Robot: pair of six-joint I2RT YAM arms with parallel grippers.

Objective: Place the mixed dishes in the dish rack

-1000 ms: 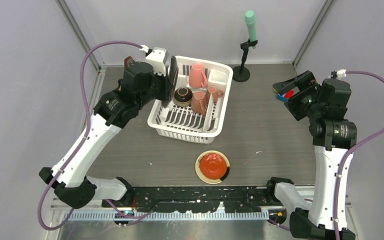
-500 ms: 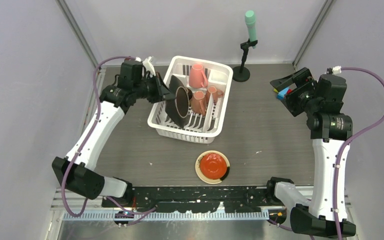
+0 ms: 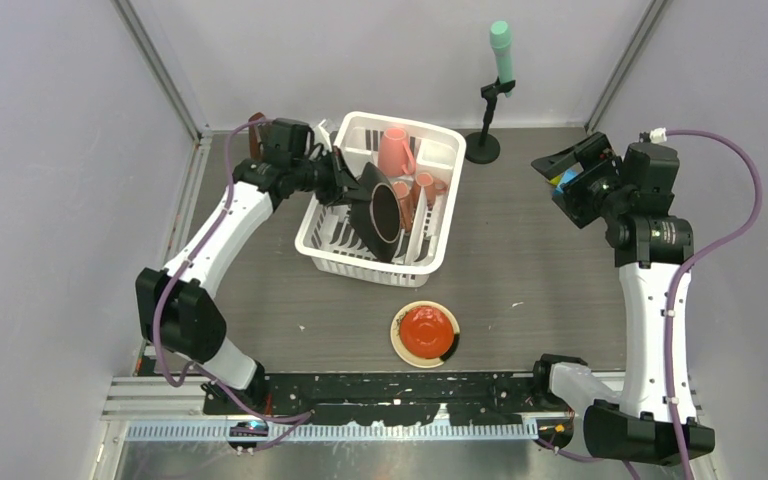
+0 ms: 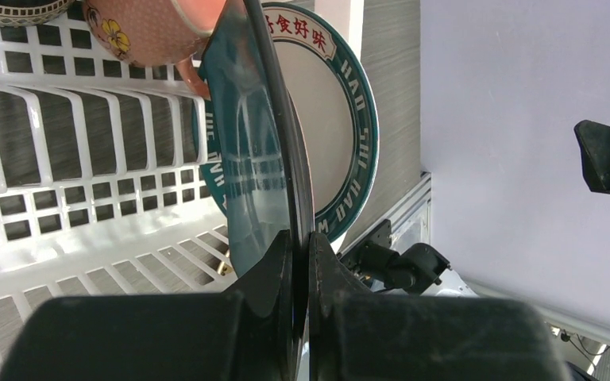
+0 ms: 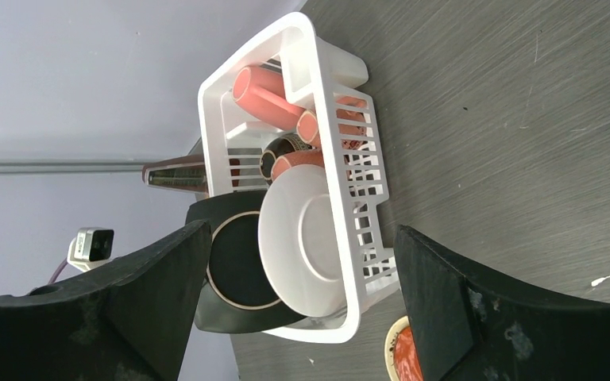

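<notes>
Over the dish rack [image 3: 368, 266], left hand [image 4: 300, 246] clamps a dark plate [image 4: 254, 159], half-hiding the teal-rimmed plate [image 4: 332, 119]; right hand [image 5: 300, 234] gapes.

You have a grey table [image 3: 550, 280] carrying a white dish rack [image 3: 365, 266] towards the back. A cream plate with red centre [image 3: 425, 333] lies near the front edge. A black stand [image 3: 482, 147] sits at the rear.
</notes>
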